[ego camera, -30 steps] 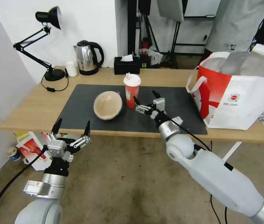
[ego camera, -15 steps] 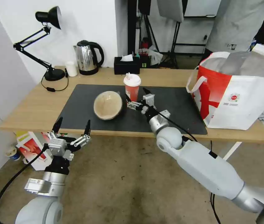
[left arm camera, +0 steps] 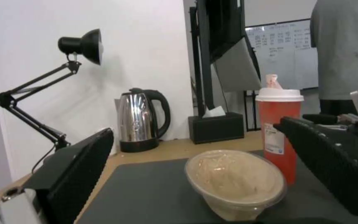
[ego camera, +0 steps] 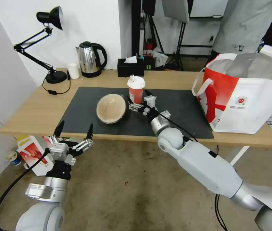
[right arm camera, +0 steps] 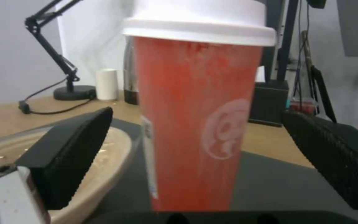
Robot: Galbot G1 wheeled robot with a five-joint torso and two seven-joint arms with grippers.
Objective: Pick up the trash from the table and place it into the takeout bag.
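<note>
The right pincer [ego camera: 138,102] has slid forward across the dark mat over the last second and now stands with its black ribbed fingers [right arm camera: 69,152] spread apart on either side of the red paper cup [ego camera: 136,90], the cup's lower body between them but not yet clamped; this looks like the final approach before a grasp, so the cup is probably the first piece of trash to go. The cup is a tall, slightly tapered cylinder of matte red paper with a pale round logo, a white printed label and a smooth white plastic lid [right arm camera: 199,18]. Just beside the pincer's left finger sits the tan shallow bowl [ego camera: 111,108], upright on its base, thin and faintly glossy, its rim up off the mat. Off to the pincer's right, well apart on the light-wood table [ego camera: 36,112], stands the takeout bag [ego camera: 243,102], white and red, mouth open with silvery lining. The left pincer [ego camera: 74,132] hangs below the table's near edge, fingers apart, holding nothing.
</note>
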